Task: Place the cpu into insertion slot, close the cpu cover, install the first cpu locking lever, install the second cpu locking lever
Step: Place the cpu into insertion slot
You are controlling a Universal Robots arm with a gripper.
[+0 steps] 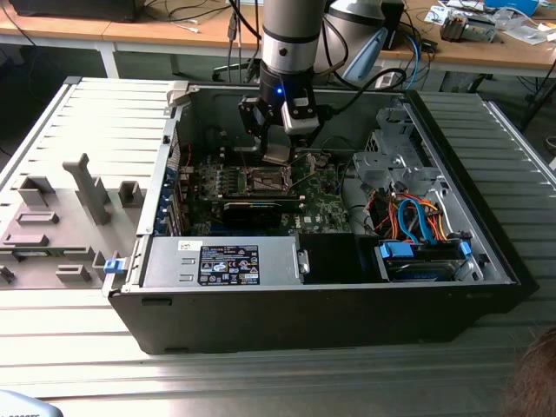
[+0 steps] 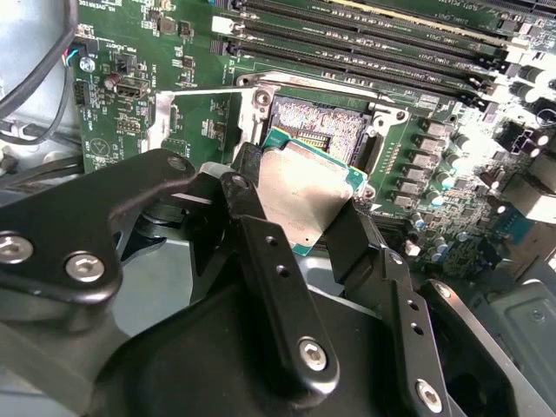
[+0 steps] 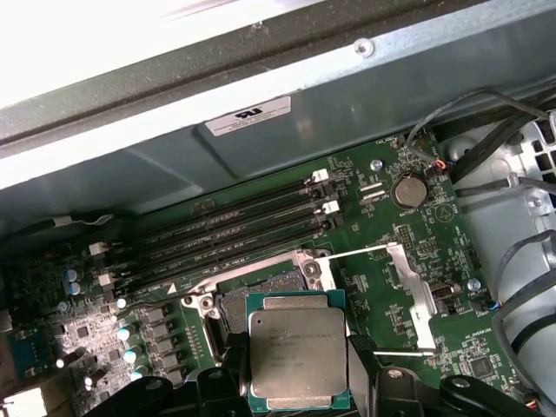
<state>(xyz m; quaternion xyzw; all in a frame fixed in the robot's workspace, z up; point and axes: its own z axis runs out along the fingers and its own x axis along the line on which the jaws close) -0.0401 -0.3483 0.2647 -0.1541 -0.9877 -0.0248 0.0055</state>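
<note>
Jaws pinch the cpu [image 3: 298, 360] by two opposite edges, holding it just above the insertion slot [image 3: 230, 308] and overlapping its near edge, not seated. The cpu cover [image 3: 413, 287] lies swung open beside the slot on the green motherboard [image 3: 382, 217]. In the exterior view, the arm [image 1: 291, 39] reaches down into the open computer case [image 1: 304, 313], which lies on the ribbed metal surface [image 1: 261, 382].
</note>
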